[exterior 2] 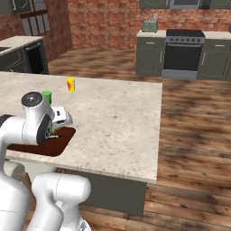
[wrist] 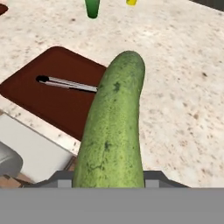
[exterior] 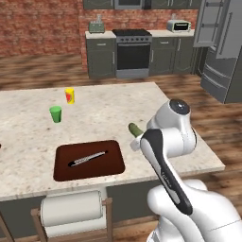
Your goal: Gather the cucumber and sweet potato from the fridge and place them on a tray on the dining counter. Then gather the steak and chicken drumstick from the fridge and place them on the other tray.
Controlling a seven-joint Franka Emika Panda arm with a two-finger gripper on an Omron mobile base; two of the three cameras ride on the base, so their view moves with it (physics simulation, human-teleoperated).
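Carrying the cucumber, the hand is gripping it near one end, so most of its length is sticking out ahead, over the worktop just beside the dark brown tray. That long overhang is the main risk: the weight is levering against the fingers, and the cucumber could be pivoting or slipping if the arm swings quickly. A knife-like utensil is lying across the tray, so a release made there could be setting the cucumber on top of it and letting it roll off. Releasing from where it hangs now would probably be dropping it on bare stone beside the tray. The green cup and yellow container are standing well apart.
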